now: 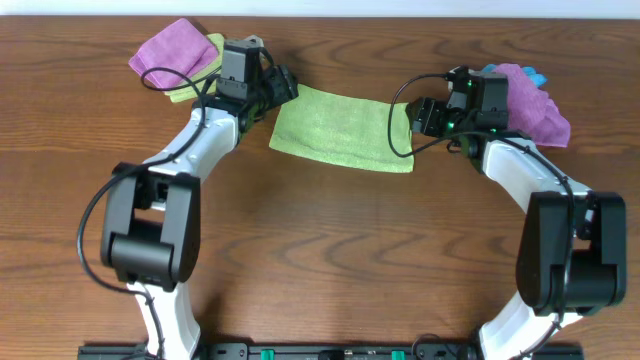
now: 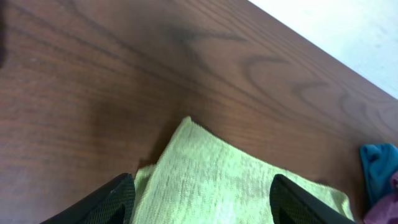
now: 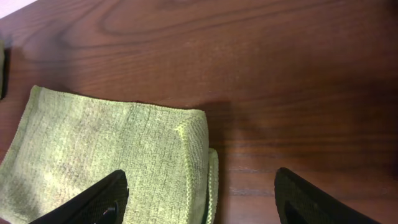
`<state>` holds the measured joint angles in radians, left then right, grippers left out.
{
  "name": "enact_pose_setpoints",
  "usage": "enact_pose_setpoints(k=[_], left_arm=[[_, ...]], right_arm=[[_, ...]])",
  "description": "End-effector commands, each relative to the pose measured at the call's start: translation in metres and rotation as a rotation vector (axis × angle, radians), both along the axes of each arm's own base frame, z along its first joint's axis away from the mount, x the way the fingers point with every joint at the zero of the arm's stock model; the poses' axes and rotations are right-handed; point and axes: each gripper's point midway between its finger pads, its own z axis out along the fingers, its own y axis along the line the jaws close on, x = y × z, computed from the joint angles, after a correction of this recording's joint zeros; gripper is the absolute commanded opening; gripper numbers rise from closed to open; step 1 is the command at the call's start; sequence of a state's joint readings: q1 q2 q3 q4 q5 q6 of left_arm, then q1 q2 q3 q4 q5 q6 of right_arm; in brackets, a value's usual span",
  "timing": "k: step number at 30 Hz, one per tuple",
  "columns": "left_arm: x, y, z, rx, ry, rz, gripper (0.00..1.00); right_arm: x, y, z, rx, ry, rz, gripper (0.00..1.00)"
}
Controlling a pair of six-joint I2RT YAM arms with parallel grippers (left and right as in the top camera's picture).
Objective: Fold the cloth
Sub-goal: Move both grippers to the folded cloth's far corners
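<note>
Far left, back of the table [image 1: 320,250]: left purple cloth [image 1: 165,48] bunched on top of a yellow-green rag [image 1: 205,62], just beside my left arm.

My left gripper [image 1: 280,88] hovers above the left end of the green cloth [image 1: 340,127]. In the wrist view both fingers [image 2: 112,202] are spread wide with nothing pinched, and a corner of the cloth lies flat between them.

The green cloth lies mid-table between my two grippers, long side running left to right, slightly tilted. Its right end is doubled over; a layered edge shows in the right wrist view. A black cable [image 1: 392,120] from my right arm loops across that end.

My right gripper [image 1: 420,115] is at the cloth's right edge, fingers [image 3: 93,199] parted, holding nothing.

Far right: right purple cloth [image 1: 540,110] in a heap, a blue cloth [image 1: 535,75] peeking out behind it, both close against my right arm.
</note>
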<state>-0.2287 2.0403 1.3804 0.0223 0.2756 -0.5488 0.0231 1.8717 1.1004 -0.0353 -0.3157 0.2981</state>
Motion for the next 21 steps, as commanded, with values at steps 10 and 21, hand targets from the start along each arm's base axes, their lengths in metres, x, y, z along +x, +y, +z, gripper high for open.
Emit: enact_pose_setpoints(k=[10, 21], left_arm=[[0.039, -0.002, -0.039, 0.021, -0.002, 0.015, 0.72], [0.051, -0.006, -0.05, 0.017, 0.005, 0.009, 0.72]], right_arm=[[0.021, 0.0, 0.006, -0.029, -0.017, 0.007, 0.74], [0.018, 0.013, 0.003, -0.031, 0.008, 0.034, 0.7]])
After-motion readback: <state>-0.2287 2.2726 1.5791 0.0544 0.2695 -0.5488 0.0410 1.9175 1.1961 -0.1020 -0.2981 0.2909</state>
